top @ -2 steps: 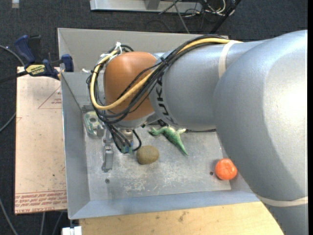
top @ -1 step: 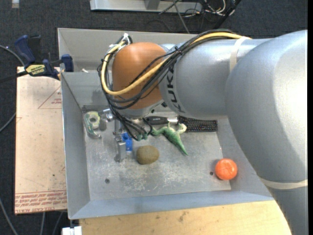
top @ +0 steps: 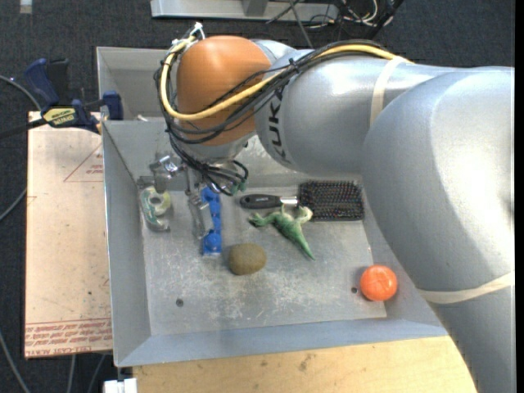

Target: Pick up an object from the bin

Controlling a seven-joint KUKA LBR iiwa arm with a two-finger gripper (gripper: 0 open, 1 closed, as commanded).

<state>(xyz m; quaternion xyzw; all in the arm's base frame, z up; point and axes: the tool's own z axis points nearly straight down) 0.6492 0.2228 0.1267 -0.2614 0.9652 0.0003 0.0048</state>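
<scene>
So the bin (top: 270, 309) isn't too crowded. Around the middle there's a green toy dinosaur (top: 288, 224) lying on its side. A black hairbrush (top: 329, 201) sits right behind it, with the handle pointing towards the gripper. A brownish stone-looking lump (top: 246, 259) sits just in front, and an orange ball (top: 378, 283) is off on its own near the front right corner, well apart from the rest. None of that is in the tool's way.

The gripper (top: 177, 211) is down near the floor in the bin's left half with its fingers (top: 199, 215) spread apart, and I can't see anything pinched between them. A long blue plastic piece (top: 213, 221) lies just beside the finger nearer the middle. It's on the outer side, not in the gap, and it looks like it's touching or very close.

Something pale greenish and glassy (top: 155, 205) is at the other fingertip, and honestly I can't tell what it is. The orange wrist cover (top: 217, 80) and cables (top: 201, 166) hide the bin's back wall.
</scene>
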